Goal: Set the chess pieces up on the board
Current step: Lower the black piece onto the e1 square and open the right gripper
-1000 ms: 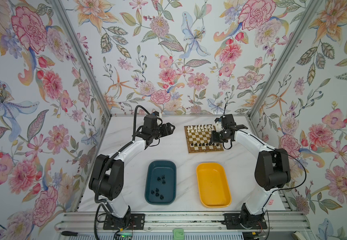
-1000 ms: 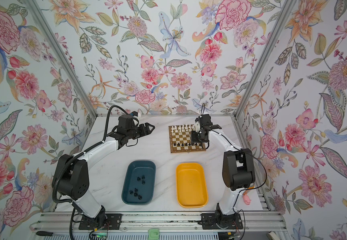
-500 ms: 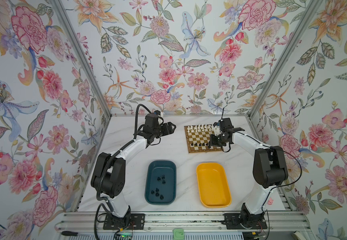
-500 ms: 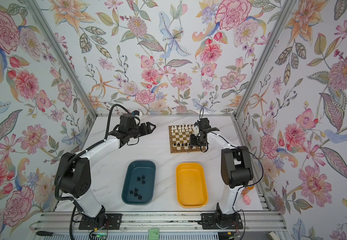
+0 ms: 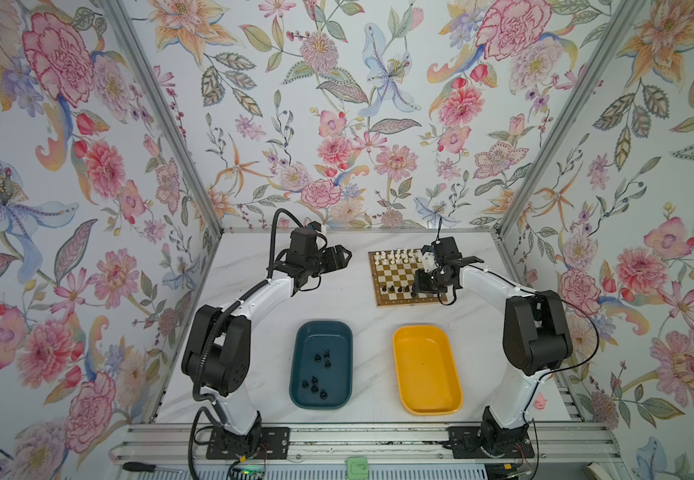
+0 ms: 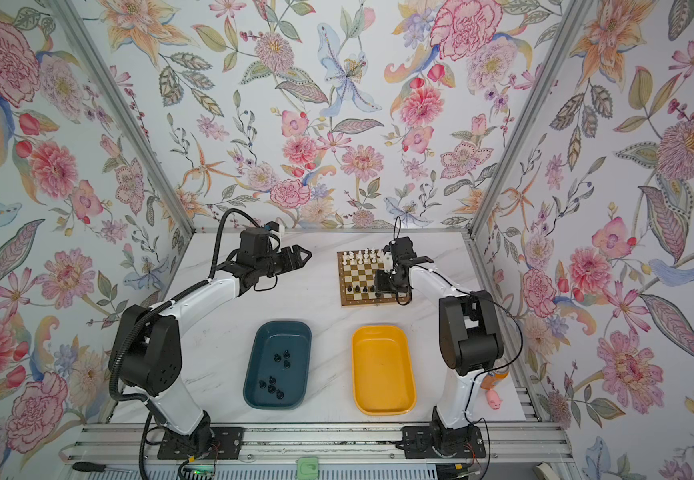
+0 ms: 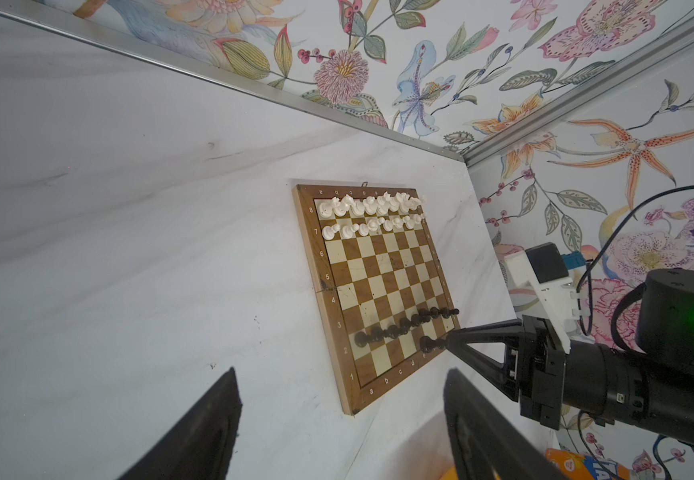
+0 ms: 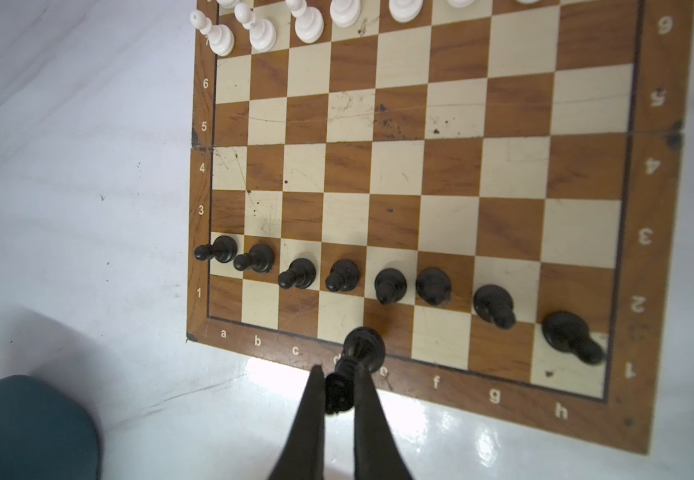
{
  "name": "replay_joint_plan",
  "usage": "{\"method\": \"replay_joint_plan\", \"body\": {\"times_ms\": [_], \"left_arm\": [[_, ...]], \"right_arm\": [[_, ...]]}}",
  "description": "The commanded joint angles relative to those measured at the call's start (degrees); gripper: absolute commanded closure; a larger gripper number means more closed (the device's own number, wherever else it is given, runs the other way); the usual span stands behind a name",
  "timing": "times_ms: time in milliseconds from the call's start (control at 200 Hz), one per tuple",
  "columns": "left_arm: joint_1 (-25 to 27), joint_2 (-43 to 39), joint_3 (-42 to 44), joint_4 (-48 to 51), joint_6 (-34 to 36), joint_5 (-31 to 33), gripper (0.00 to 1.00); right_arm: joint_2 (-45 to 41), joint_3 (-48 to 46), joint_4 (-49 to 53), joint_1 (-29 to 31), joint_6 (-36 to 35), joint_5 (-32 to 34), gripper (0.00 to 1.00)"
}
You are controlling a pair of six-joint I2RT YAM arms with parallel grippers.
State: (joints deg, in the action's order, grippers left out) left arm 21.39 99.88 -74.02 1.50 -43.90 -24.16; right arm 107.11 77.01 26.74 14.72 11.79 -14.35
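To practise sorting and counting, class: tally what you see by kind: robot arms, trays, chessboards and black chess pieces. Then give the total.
Robot arms: 2
Trays: 2 (teal tray, yellow tray)
Chessboard: 1
Black chess pieces: 16 (8 on the chessboard, 1 in the right fingers, 7 in the teal tray)
Total: 21

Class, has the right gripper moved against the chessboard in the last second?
Yes. The right gripper, shut on a black piece, has shifted toward the near edge of the board.

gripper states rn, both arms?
Left gripper: open, holding nothing.
Right gripper: shut on a black chess piece.
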Motion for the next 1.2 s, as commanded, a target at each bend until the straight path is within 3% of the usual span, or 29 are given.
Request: {"method": "replay_joint_plan", "body": {"times_ms": [0,786,1021,1196], "left_arm": [[-0.37,-2.31,0.71,0.98,1.27,0.16,0.22],[-1.30,-2.02,-0.31,0.81,1.00,-0.40,0.22],[-1.62,-1.81,-0.95,1.27,1.10,-0.85,0.22],[-1.78,-1.83,-1.04,1.31,1.18,-0.89,0.22]], "right_arm": [[1.79,-0.62,-0.90,0.01,0.68,0.71,0.96],[2.84,-0.65,-1.34,-1.10,0.53,2.10,0.94],[2.60,-0.99,-1.50,-1.16,0.85,1.44,0.85],[1.89,-1.38,-1.61,-1.19,0.86,1.26,0.73]]}}
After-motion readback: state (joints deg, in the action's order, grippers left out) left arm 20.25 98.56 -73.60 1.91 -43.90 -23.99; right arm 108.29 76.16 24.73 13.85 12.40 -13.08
